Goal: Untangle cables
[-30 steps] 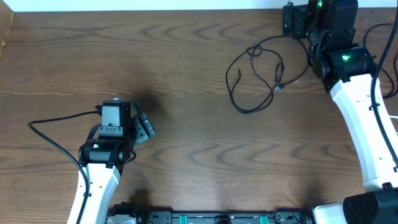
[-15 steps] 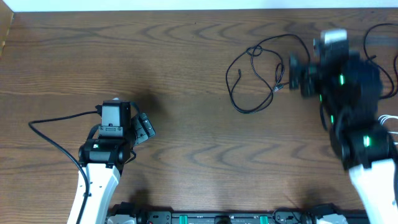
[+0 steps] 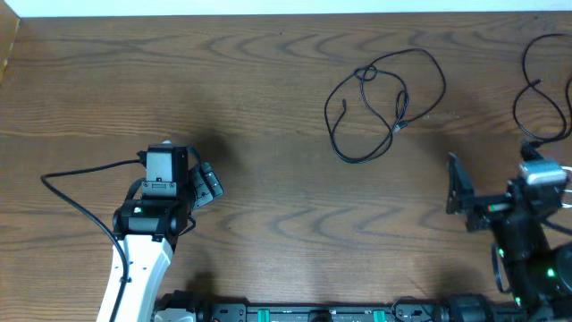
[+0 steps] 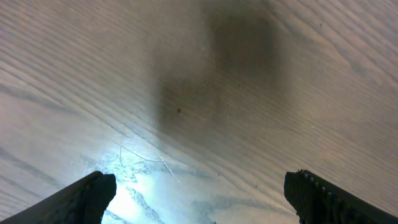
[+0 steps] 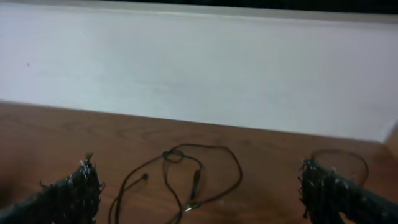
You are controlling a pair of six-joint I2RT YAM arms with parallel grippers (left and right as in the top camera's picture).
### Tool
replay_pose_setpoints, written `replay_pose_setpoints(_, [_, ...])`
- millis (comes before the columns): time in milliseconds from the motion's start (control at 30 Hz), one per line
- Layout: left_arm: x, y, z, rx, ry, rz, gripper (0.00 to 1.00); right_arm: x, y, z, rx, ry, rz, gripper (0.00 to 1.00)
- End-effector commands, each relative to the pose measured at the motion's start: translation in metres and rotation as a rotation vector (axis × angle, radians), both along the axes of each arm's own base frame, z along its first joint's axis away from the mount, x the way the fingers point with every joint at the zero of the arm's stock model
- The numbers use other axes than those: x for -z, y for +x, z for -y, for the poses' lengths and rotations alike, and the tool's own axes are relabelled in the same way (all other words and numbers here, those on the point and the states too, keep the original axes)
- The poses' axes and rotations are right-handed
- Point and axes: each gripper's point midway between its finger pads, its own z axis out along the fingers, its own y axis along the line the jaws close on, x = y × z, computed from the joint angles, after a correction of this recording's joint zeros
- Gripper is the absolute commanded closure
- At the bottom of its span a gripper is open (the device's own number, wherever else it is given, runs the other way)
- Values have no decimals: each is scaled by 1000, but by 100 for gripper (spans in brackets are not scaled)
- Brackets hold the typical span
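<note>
Cables: looped black cable near the tabletop's far edge, right of centre; second black cable by the right edge.
Left gripper: jaws spread wide, empty.
Right gripper: jaws spread wide, empty, near the front-right corner.

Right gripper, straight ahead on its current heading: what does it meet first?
Probably the white wall, beyond the looped black cable, which lies on the table well beyond and below the open fingers of the right gripper. The gripper is well above the cable. If it runs level, it may pass over the cable and reach the white wall.
</note>
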Motion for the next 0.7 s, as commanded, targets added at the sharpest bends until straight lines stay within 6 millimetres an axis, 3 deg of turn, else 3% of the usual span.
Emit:
replay_pose_setpoints(0, [-1,1,-3,-6,11,2,6,-6,-11,10,46,123,33,1])
replay_pose_setpoints(267, [-1,1,-3,-6,11,2,6,-34,-46,20,97,173,181,1])
replay_pose_setpoints(667, [-1,1,-3,-6,11,2,6,-70,-89,17,88,167,336,1])
